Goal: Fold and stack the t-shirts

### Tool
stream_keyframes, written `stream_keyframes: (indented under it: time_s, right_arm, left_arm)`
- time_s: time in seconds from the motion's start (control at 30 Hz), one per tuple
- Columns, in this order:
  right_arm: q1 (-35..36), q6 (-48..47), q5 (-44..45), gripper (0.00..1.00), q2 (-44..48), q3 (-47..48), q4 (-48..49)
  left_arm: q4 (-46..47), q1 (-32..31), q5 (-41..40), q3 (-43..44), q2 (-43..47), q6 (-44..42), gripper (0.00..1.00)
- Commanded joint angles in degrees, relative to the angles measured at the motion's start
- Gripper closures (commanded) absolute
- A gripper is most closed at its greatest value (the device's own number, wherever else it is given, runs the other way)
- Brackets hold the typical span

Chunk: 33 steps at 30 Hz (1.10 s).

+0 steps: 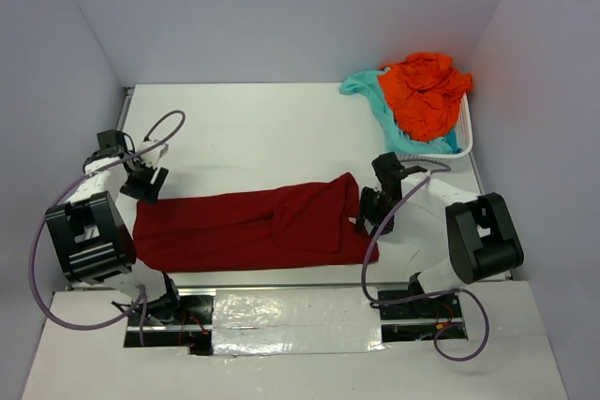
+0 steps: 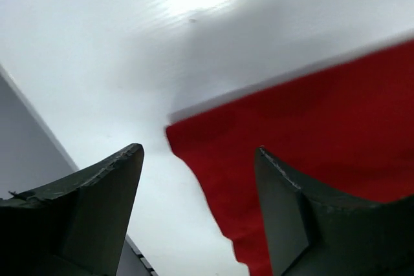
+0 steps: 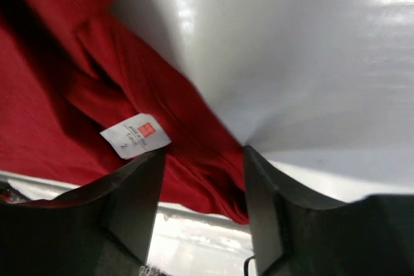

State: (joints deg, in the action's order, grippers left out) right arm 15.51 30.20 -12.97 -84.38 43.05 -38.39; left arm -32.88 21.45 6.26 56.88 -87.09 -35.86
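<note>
Spread left claw (image 1: 145, 185) and right claw (image 1: 372, 217) flank the dark red t-shirt (image 1: 234, 231).

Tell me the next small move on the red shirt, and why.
Probably lower the right pincer and close it on the labelled end of the dark red shirt, ready to fold that end across. The shirt lies as a long flat band. Both pincers stand open and hold nothing, the right over the white label, the left pincer over the opposite end's corner.

the table (image 1: 253, 138) is overlooked from above; the dark red shirt (image 1: 234, 227) is shared with both close wrist views.
</note>
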Motion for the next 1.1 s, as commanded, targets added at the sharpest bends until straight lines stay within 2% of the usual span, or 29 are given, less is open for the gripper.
stream_keyframes:
  time_s: [0.0, 0.07, 0.13, 0.17, 0.2, 0.23, 0.27, 0.3, 0.47, 0.57, 0.6, 0.63, 0.67, 0.7, 0.77, 0.8, 0.87, 0.9, 0.93, 0.97, 1.0, 1.03, 1.07]
  right_arm:
    - [1.02, 1.88, 0.05, 0.44, -1.14, -2.52, 5.16]
    - [1.19, 2.32, -0.47, 0.53, -1.75, -4.10, 6.04]
    - [1.28, 2.67, -1.79, 0.62, -2.28, -5.42, 7.89]
    - [1.28, 2.76, -1.88, 0.73, -2.46, -5.60, 8.33]
    - [1.28, 2.68, -1.79, 0.79, -2.81, -5.43, 8.86]
    - [1.19, 2.41, -1.53, 0.85, -3.42, -5.08, 8.60]
    - [1.28, 2.06, -1.27, 0.96, -3.77, -3.86, 8.51]
    - [1.37, 1.63, -0.92, 1.00, -4.12, -3.07, 7.99]
    - [0.67, -0.48, 2.69, 1.00, -8.68, 6.68, 5.35]
    - [1.01, -3.47, 3.21, 1.00, -16.15, 20.28, 1.50]
    - [1.36, -5.22, 3.65, 1.00, -21.13, 24.67, 0.17]
    - [1.63, -6.19, 4.18, 1.00, -23.96, 33.77, -2.45]
    - [1.81, -6.81, 4.53, 1.00, -26.69, 38.29, -4.04]
    - [1.81, -7.95, 4.71, 1.00, -32.72, 48.43, -7.45]
    - [1.81, -8.48, 5.32, 1.00, -39.08, 59.38, -10.88]
    - [1.89, -8.75, 5.76, 1.00, -45.89, 71.35, -12.57]
    - [1.81, -8.75, 6.73, 1.00, -53.75, 85.55, -18.02]
    - [1.81, -8.23, 7.08, 1.00, -61.96, 100.50, -19.60]
    - [1.55, -6.92, 7.43, 1.00, -65.61, 106.74, -19.70]
    - [1.37, -5.69, 7.87, 1.00, -68.78, 109.85, -17.79]
    - [0.67, -4.28, 7.35, 1.00, -68.21, 105.97, -14.12]
    - [0.23, -2.70, 6.13, 1.00, -66.46, 100.53, -3.72]
    - [-0.12, 0.79, 4.99, 1.00, -65.05, 96.39, 0.29]
  left_arm:
    - [8.45, 0.61, -3.09, -1.42, -2.81, -0.35, 0.18]
    - [9.85, 1.48, -4.06, -3.00, -5.71, 0.00, 0.21]
    - [11.87, 2.53, -3.98, -4.32, -7.65, 0.26, 0.42]
    - [12.05, 2.98, -3.45, -4.59, -8.01, 0.26, 0.51]
    - [12.23, 3.59, -2.84, -4.76, -8.27, 0.09, 0.76]
    - [12.06, 4.81, -2.23, -4.76, -8.27, 0.08, 0.92]
    - [11.88, 5.61, -1.09, -4.68, -8.27, 0.35, 1.00]
    - [10.83, 7.36, -0.21, -4.50, -8.10, 0.09, 1.00]
    - [10.47, 13.52, 1.64, -3.54, -7.57, -1.76, 1.00]
    - [7.40, 17.30, 4.62, -2.57, -6.96, -3.33, 1.00]
    - [6.87, 18.26, 6.64, -3.26, -5.47, -3.52, 1.00]
    - [7.22, 18.36, 7.18, -4.05, -4.50, -3.78, 1.00]
    - [7.74, 18.36, 7.62, -4.93, -3.27, -3.61, 1.00]
    - [8.62, 18.36, 9.19, -6.33, -0.83, -2.82, 0.98]
    - [8.45, 18.36, 11.48, -7.05, 1.56, -1.86, 0.96]
    - [8.10, 18.36, 14.62, -6.79, 1.83, -1.24, 0.95]
    - [7.66, 17.58, 16.14, -6.26, 1.75, 1.40, 0.92]
    - [7.57, 17.31, 16.67, -5.91, 1.57, 1.93, 0.92]
    - [7.57, 16.44, 16.42, -5.73, 1.31, 2.54, 0.91]
    - [7.05, 15.12, 16.33, -5.64, 0.44, 2.46, 0.90]
    - [6.61, 14.50, 16.59, -5.29, -0.35, 2.37, 0.89]
    - [5.91, 13.80, 16.85, -4.86, -1.23, 2.28, 0.87]
    - [4.94, 12.75, 17.29, -4.33, -3.16, 1.93, 0.85]
